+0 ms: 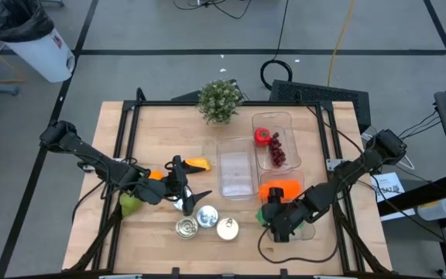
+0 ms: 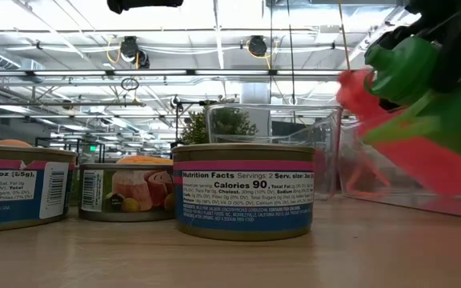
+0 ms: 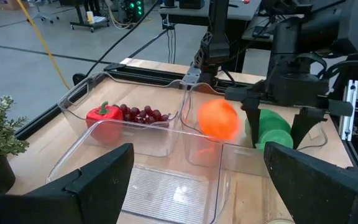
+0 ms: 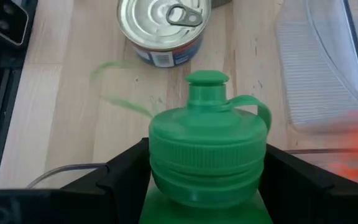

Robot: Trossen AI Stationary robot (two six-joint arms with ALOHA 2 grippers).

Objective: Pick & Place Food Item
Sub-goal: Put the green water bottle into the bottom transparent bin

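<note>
can label read "nutrition facts, calories 90", green bottle clamped in right end effector at 4 o'clock on surface, left end effector spread apart at 8 o'clock

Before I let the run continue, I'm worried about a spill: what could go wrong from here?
1. The right end effector grips the green bottle just under its cap; it could slip or swing.
2. The bottle hangs by the clear container holding an orange item; it could clip the wall.
3. A can stands close ahead and could be knocked.
The left end effector waits open near the cans.
</note>
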